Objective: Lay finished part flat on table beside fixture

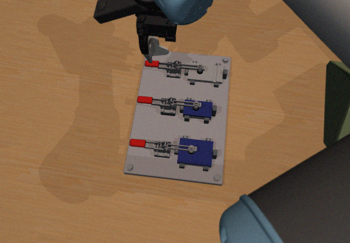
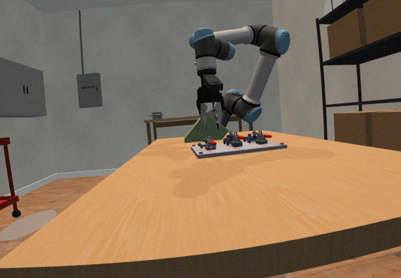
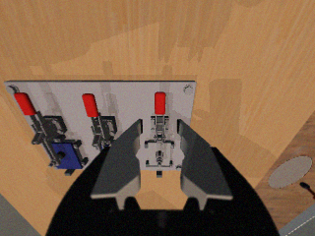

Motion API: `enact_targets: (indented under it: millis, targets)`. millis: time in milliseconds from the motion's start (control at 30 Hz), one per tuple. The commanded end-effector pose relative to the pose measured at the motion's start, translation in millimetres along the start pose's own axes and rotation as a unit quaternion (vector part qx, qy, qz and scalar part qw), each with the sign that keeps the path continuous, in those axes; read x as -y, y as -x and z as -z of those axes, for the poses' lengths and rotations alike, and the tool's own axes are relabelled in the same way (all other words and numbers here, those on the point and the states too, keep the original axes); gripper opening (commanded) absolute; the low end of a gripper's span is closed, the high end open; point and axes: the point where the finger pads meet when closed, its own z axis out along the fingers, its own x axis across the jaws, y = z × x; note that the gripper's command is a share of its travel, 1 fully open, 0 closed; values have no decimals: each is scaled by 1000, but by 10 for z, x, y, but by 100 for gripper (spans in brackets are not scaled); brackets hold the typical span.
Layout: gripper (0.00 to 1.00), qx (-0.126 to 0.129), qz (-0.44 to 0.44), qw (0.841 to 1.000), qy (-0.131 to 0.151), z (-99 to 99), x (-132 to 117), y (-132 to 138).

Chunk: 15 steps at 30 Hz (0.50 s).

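Observation:
The grey fixture plate [image 1: 158,127] [image 2: 245,148] [image 3: 133,93] lies on the wooden table with three toggle clamps in a row. The finished grey part [image 1: 209,75] [image 3: 150,159] sits in the end station, under its clamp's bar. That clamp's red handle [image 1: 151,64] [image 3: 159,102] lies flat. Two blue blanks [image 1: 197,109] [image 1: 194,151] are clamped in the other stations; in the wrist view one [image 3: 66,154] shows and the other is mostly hidden by a finger. My gripper [image 1: 152,54] [image 2: 210,124] [image 3: 159,120] is open and empty, pointing down, a little above the red handle of the finished part's clamp.
A green wedge block [image 1: 336,104] [image 2: 200,133] stands at the table edge beyond the fixture. The arm's elbow [image 1: 245,220] hangs over the near right corner. Bare table lies to the left of the plate.

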Motion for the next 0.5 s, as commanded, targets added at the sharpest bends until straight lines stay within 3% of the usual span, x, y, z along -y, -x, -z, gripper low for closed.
enact_targets:
  millis: [0, 233, 467]
  targets:
    - [28, -1, 0, 1000, -1, -150, 10, -8]
    - [28, -1, 0, 1000, -1, -325, 10, -8]
    - [28, -1, 0, 1000, -1, -354, 10, -8]
